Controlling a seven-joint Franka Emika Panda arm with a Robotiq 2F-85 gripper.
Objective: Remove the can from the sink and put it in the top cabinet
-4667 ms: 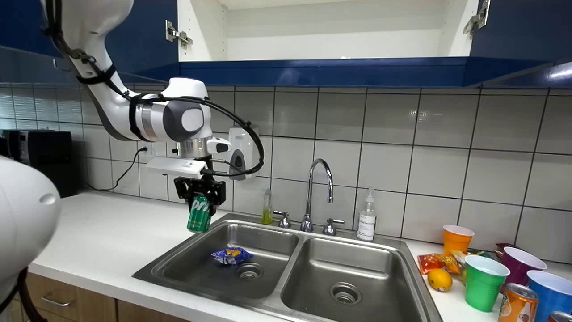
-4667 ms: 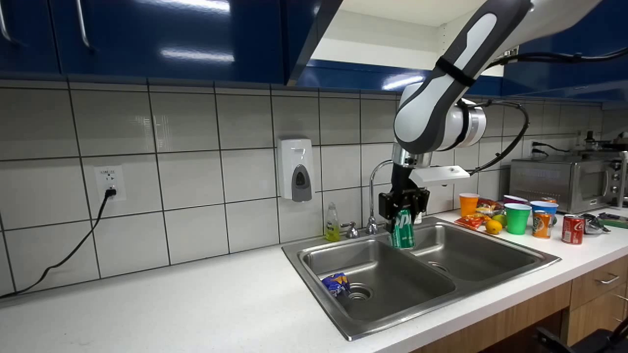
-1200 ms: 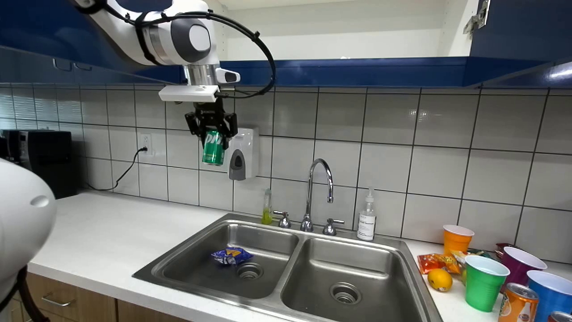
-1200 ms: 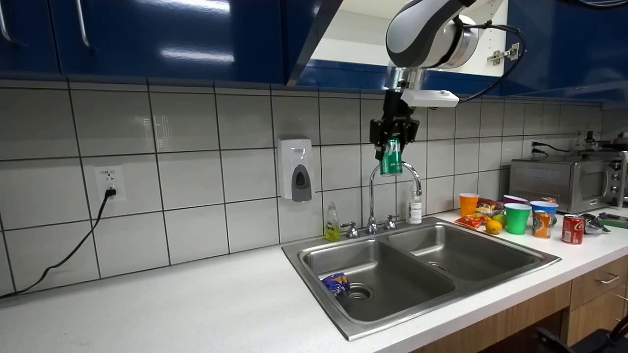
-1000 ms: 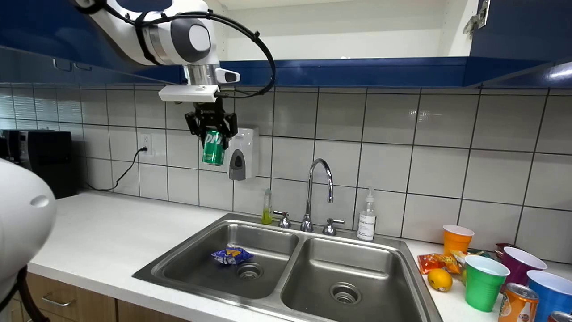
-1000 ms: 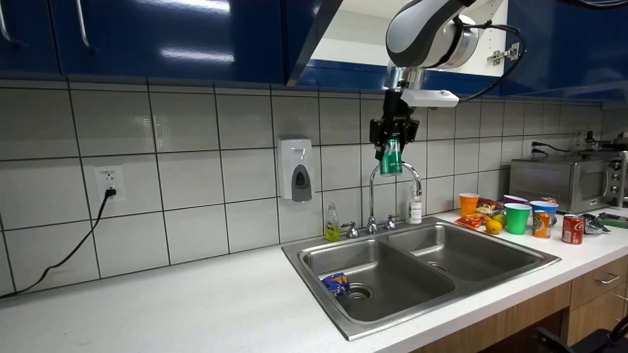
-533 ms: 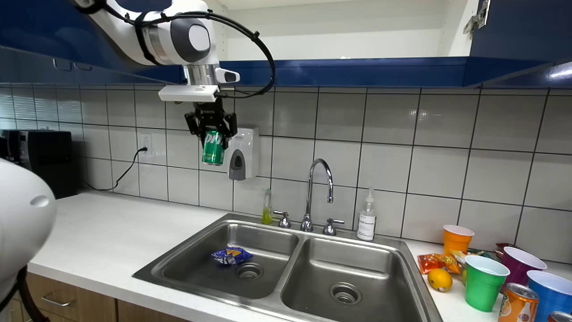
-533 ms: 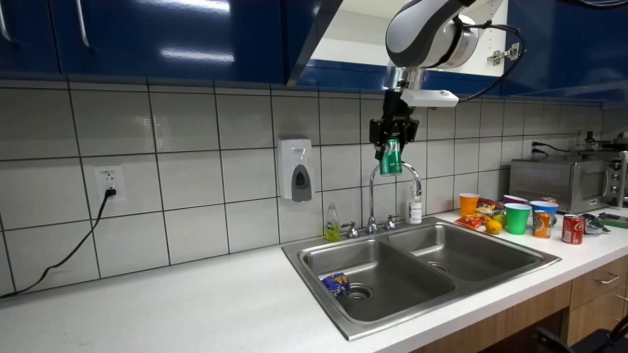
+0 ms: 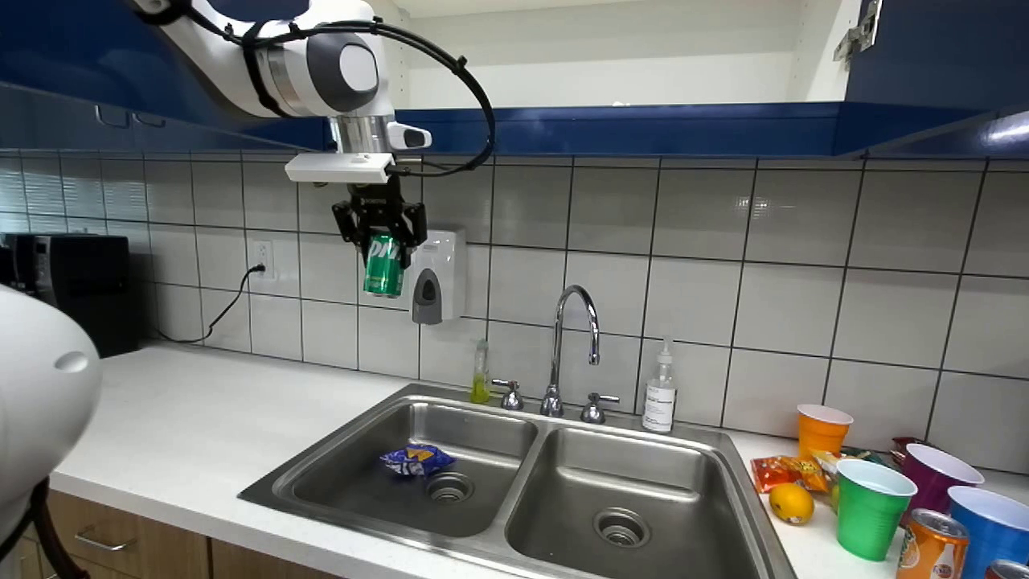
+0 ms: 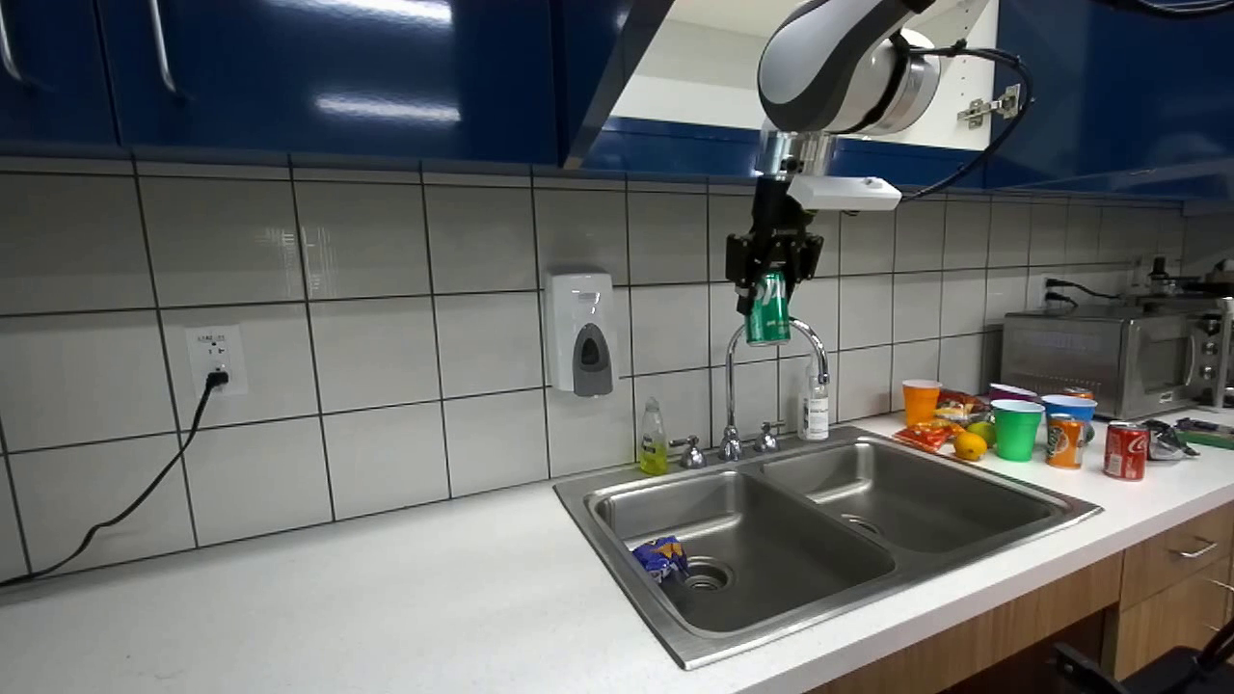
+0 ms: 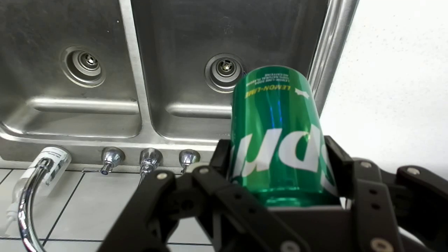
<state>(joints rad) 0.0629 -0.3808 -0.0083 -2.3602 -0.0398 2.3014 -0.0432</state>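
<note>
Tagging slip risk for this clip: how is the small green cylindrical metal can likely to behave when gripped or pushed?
The green metal can looks glossy, so it may slip in the black two-fingered gripper. No dent shows in its visible wall, suggesting moderate stiffness. Laid on its side, its round body would probably roll.

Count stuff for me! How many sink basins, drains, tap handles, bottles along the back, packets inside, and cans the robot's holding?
Sink basins: 2
Drains: 2
Tap handles: 2
Bottles: 2
Blue packet: 1
Green can: 1
Total: 10
</note>
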